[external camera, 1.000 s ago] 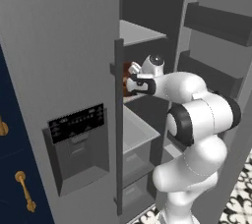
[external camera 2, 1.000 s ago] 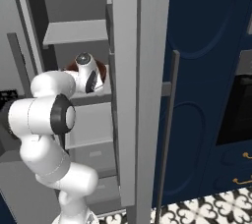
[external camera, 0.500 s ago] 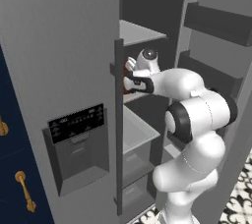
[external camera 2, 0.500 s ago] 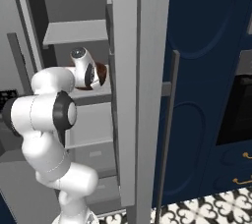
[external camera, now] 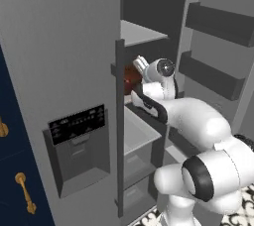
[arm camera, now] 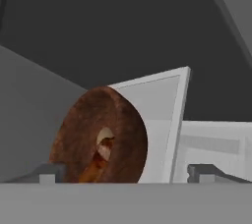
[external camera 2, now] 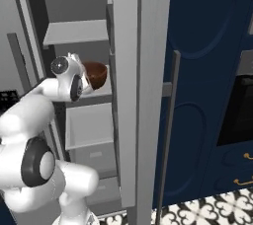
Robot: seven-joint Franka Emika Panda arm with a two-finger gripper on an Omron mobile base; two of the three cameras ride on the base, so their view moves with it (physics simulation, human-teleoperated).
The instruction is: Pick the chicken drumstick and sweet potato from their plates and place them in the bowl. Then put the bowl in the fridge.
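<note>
The dark reddish-brown bowl (external camera 2: 97, 74) rests on a grey inner shelf of the open fridge (external camera: 74, 61). It also peeks out behind the door edge, where the bowl (external camera: 130, 75) is half hidden. My gripper (arm camera: 125, 171) is open, its fingers spread wide, just short of the bowl (arm camera: 98, 134). The left fingertip (arm camera: 48, 171) overlaps the bowl's rim in the picture. Inside the bowl I see a tan bit and a reddish-brown piece (arm camera: 96, 166), too small to name. The gripper (external camera 2: 85, 80) sits right beside the bowl. The plates are out of view.
The fridge door with its black dispenser panel (external camera: 79, 123) and long vertical handle (external camera: 119, 126) stands close on the left of my arm. A shelf (external camera 2: 75, 32) lies above the bowl, a drawer (external camera 2: 89, 126) below. Door bins (external camera: 213, 24) are on the right. Navy cabinets (external camera 2: 207, 71) flank the fridge.
My hand has drawn back a little from the bowl, out toward the fridge opening. The bowl stays on the shelf, free of the fingers.
</note>
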